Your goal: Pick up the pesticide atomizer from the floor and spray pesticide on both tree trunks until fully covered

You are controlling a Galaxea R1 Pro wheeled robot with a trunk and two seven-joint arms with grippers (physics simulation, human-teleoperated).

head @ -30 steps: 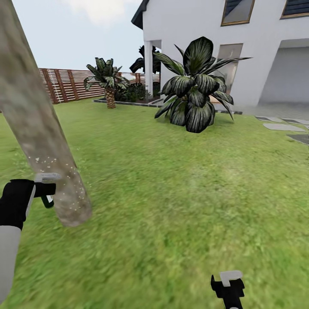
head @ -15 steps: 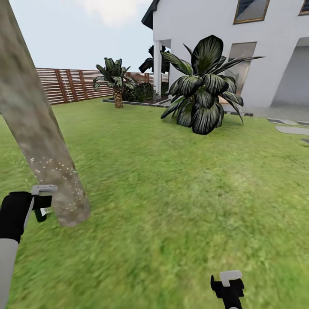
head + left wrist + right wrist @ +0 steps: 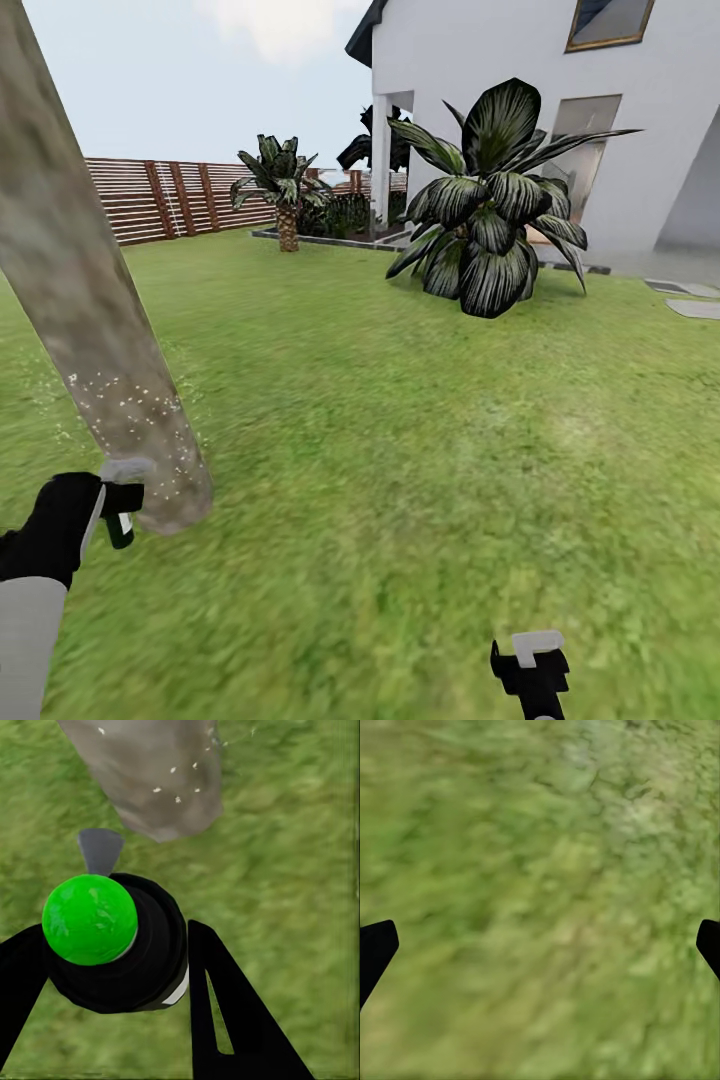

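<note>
A thick pale grey-brown tree trunk (image 3: 90, 300) leans up the left of the head view, its base in the grass. Whitish pesticide specks (image 3: 135, 405) dot its lower part and also show on the trunk (image 3: 150, 765) in the left wrist view. My left gripper (image 3: 122, 500) sits just left of the trunk's base, shut on the pesticide atomizer (image 3: 120, 530). Up close, the atomizer (image 3: 142, 960) is a dark bottle with a bright green round top, held between the black fingers (image 3: 225, 1012). My right gripper (image 3: 532, 655) hangs open over grass, low at the right; its fingertips (image 3: 375, 949) stand wide apart.
Green lawn (image 3: 420, 430) stretches ahead. A big dark broad-leaved shrub (image 3: 495, 210) stands before the white house (image 3: 520, 80). A small palm (image 3: 285, 185) and a brown slat fence (image 3: 150, 200) lie at the back left. Grey stepping stones (image 3: 695, 305) are at the far right.
The head camera has panned left, so house and shrub slid right. My left gripper with the atomizer has dropped lower, closer to the trunk's base. The right gripper has not moved.
</note>
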